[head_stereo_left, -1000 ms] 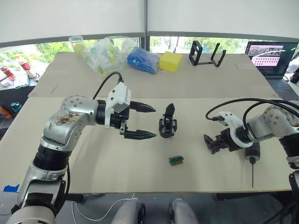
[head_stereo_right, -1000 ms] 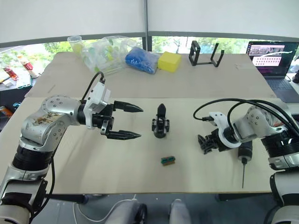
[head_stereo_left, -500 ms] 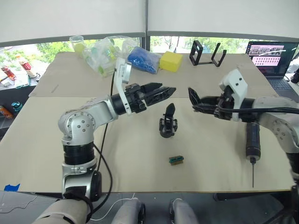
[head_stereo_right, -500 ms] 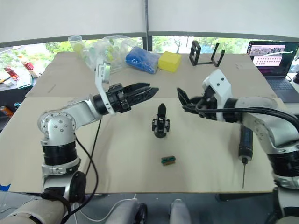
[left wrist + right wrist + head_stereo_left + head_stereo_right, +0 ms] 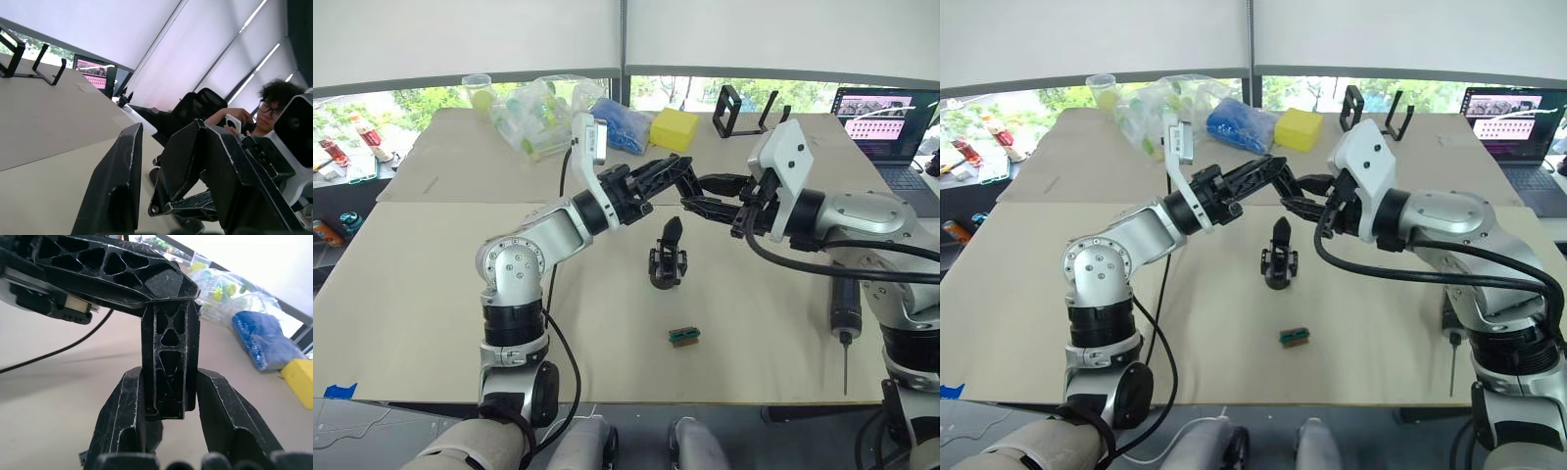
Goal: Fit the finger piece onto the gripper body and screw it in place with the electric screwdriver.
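My left gripper [image 5: 683,180] and right gripper [image 5: 697,196] interlocked above gripper body [image 5: 667,257], right fingers closed around the finger piece, left gripper's opening unclear, electric screwdriver [image 5: 843,313] on desk [image 5: 411,284] at right.

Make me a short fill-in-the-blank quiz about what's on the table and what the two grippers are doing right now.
1. The left gripper and right gripper meet in the air above the ____.
2. The electric screwdriver lies on the table, held by ____ gripper.
3. The small green-and-brown block lies on the table ____ the gripper body and the near table edge.

Missing words: gripper body; neither; between
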Motion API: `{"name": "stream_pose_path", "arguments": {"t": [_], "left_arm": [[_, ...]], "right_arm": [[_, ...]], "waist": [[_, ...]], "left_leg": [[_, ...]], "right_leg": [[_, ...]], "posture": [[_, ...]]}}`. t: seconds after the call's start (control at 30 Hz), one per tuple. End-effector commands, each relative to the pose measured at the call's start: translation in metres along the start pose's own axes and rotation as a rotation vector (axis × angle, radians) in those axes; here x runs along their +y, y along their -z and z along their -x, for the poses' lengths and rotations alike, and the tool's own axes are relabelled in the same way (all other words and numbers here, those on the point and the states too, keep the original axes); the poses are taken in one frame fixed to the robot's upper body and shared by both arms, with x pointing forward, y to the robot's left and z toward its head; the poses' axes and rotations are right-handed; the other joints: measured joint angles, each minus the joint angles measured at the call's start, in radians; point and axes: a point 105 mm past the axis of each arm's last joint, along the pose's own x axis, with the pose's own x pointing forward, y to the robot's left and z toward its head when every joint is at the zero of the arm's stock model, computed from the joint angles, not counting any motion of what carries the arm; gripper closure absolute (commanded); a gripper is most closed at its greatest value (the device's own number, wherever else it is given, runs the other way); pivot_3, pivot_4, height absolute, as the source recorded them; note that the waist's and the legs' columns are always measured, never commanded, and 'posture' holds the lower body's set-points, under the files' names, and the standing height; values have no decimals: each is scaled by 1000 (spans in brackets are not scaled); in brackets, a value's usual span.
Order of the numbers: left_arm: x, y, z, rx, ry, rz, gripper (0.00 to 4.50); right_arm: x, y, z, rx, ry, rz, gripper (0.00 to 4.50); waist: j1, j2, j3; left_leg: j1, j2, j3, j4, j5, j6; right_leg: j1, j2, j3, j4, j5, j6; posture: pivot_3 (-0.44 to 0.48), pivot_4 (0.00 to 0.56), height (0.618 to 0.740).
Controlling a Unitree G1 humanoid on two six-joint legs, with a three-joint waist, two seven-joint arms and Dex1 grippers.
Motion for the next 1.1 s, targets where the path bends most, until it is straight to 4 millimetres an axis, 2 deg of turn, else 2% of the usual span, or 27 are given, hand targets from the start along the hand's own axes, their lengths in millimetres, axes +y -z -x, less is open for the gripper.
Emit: {"name": "stream_pose_path", "arguments": {"t": [0.03,0.3,0.4,0.5,0.7,0.73,0.77,0.83,1.0,1.1], "left_arm": [[-8,-8,-1,-36,22,-26,2325],[-10,-12,-2,-74,37,3,2325],[-9,-13,-4,-84,33,-3,3126],[-10,-11,-8,-84,41,-6,4500],[-12,-15,-9,-74,65,-34,4500],[-12,-15,-8,-57,77,-52,4500],[-13,-15,-6,-35,94,-76,4500],[-16,-17,2,45,173,-166,4500],[-24,-12,23,228,357,-406,4500],[-32,-8,42,351,488,-366,4500]], "right_arm": [[-5,-18,4,-56,50,98,3395],[-4,-16,3,-45,53,139,3395],[-2,-16,3,-46,51,151,3395],[2,-16,2,-46,40,175,3395],[2,-19,5,-62,51,214,3395],[1,-20,7,-65,50,215,2362],[-1,-21,8,-66,54,225,2017],[4,-26,15,-80,-48,186,1327],[15,-40,30,-168,-334,-155,1327],[22,-37,31,-140,-480,-323,1327]], "waist": [[0,0,0],[0,0,0],[0,0,0],[0,0,0],[-2,0,0],[-3,0,0],[-4,0,0],[-6,0,0],[-9,0,0],[-8,0,0]], "left_leg": [[0,0,0,0,0,0],[0,0,0,0,0,0],[0,0,0,0,0,0],[0,0,0,0,0,0],[0,0,0,0,0,0],[0,0,0,0,0,0],[0,0,0,0,0,0],[0,0,0,0,0,0],[1,0,0,-2,0,0],[2,0,0,-3,0,0]], "right_leg": [[0,0,0,0,0,0],[0,0,0,0,0,0],[0,0,0,0,0,0],[0,0,0,0,0,0],[0,0,0,0,0,0],[0,0,0,0,0,0],[0,0,0,0,0,0],[0,0,0,0,0,0],[1,1,0,-1,0,0],[2,1,-1,-2,0,-1]], "posture": [[0,150,740],[0,150,740],[0,150,740],[0,150,740],[0,150,740],[0,150,740],[0,150,740],[0,150,740],[0,150,740],[0,150,740]]}}
